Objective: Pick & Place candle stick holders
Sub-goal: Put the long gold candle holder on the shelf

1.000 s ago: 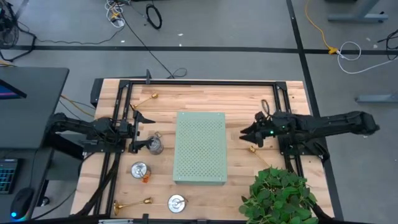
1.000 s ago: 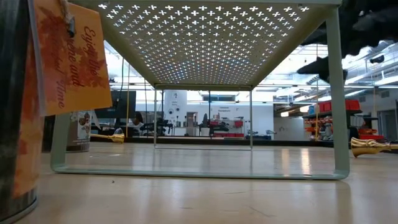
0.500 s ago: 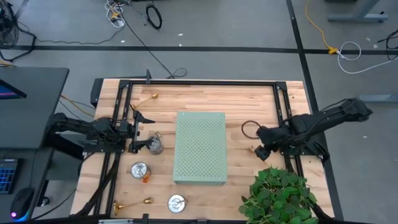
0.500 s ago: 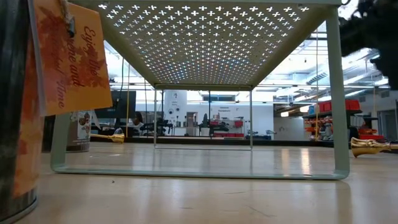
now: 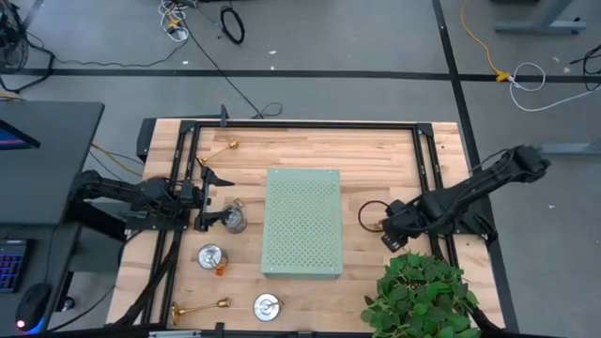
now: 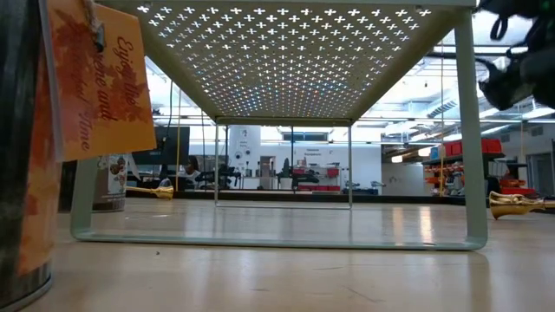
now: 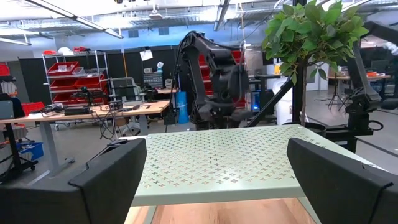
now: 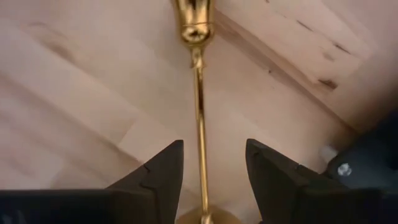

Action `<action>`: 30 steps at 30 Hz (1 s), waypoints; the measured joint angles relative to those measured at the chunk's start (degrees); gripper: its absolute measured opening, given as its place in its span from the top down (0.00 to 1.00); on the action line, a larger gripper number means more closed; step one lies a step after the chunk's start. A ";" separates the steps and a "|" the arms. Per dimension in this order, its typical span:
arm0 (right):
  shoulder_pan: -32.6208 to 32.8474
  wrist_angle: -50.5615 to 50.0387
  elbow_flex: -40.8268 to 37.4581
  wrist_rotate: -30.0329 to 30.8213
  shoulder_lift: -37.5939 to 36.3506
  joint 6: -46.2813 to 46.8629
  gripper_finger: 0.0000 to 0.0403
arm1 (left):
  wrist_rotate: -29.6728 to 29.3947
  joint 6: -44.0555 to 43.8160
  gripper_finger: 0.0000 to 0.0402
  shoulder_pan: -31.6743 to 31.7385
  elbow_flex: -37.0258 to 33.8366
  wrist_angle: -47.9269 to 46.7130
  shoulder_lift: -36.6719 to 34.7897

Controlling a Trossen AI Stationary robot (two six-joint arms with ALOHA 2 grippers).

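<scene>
Gold candle stick holder (image 8: 199, 118) lies flat on the desk (image 5: 376, 155) near the right edge, right under the right end effector (image 8: 208, 171). It is long and thin, with a small cup at one end and a round base at the other. It looks hard and shiny, so it may slip or roll. The thin stem in the middle looks like the best place to grab it. The right end effector has its two fingers apart, one on each side of the stem, not touching it yet.

Two more gold holders lie near the left side of the desk, one by the far edge (image 5: 225, 146) and one by the near edge (image 5: 199, 305). Three squat cans or jars with silver tops (image 5: 211, 255) sit on the left side too. The left end effector (image 5: 211, 199) waits there with its fingers wide apart, holding nothing. A green board with holes (image 5: 302, 222) stands in the middle of the desk with nothing on it. A leafy plant (image 5: 423, 296) is at the near right corner.
</scene>
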 joint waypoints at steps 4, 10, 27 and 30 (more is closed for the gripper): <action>0.00 3.23 -1.47 -0.15 2.49 -0.46 0.56 | 0.00 0.00 0.01 0.00 0.00 0.02 0.00; -0.02 9.93 -4.77 -0.31 4.65 -0.43 0.56 | 0.00 0.00 0.01 0.00 0.00 0.00 0.00; -0.02 13.48 -8.53 -0.15 5.69 0.04 0.78 | 0.00 -0.02 0.01 0.00 0.00 0.00 0.00; -0.11 13.48 -8.53 -0.15 5.69 -0.53 0.92 | 0.02 -0.02 0.01 0.00 0.00 0.00 0.00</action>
